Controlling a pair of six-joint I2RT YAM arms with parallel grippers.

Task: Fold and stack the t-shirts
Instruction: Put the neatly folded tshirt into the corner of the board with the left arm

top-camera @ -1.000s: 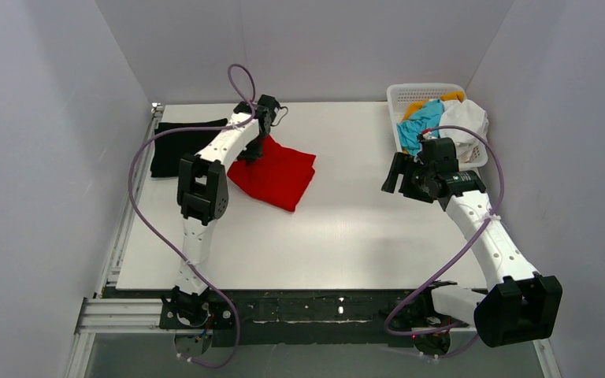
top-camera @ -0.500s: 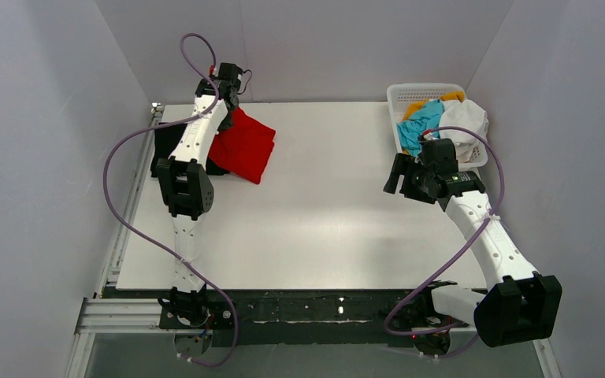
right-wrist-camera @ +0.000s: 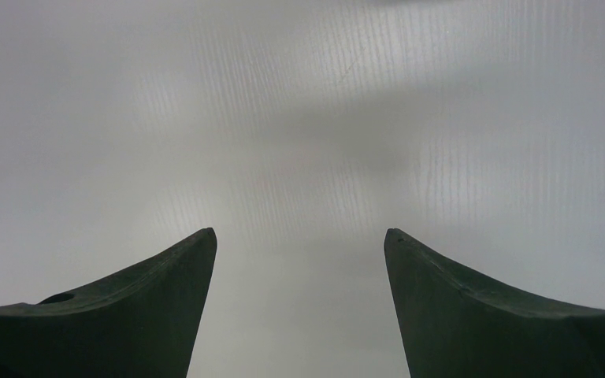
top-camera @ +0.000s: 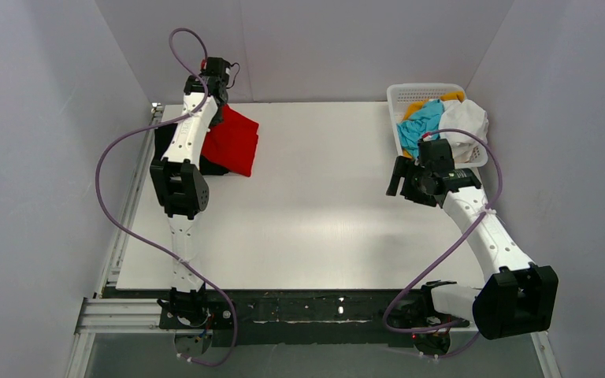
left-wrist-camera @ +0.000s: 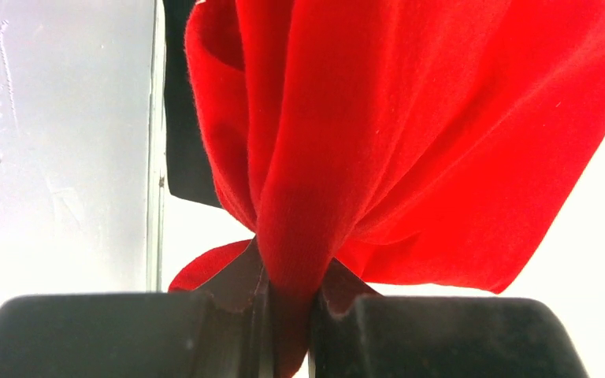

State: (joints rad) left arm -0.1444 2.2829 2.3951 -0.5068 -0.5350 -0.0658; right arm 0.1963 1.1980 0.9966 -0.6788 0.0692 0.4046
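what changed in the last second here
The left gripper, shut on the folded bright red t-shirt, carried it from the middle of the white table toward the far left, where it now hangs partly over the black folded t-shirt. The right gripper stayed open near the white plastic lattice basket, barely shifting; the basket's cyan, white and orange t-shirts are unchanged.

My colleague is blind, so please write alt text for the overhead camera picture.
The left gripper pinches a red t-shirt, hanging it over a black t-shirt at the far left of a white table. The right gripper hovers open above the bare table, beside a white basket holding cyan, white and orange shirts.
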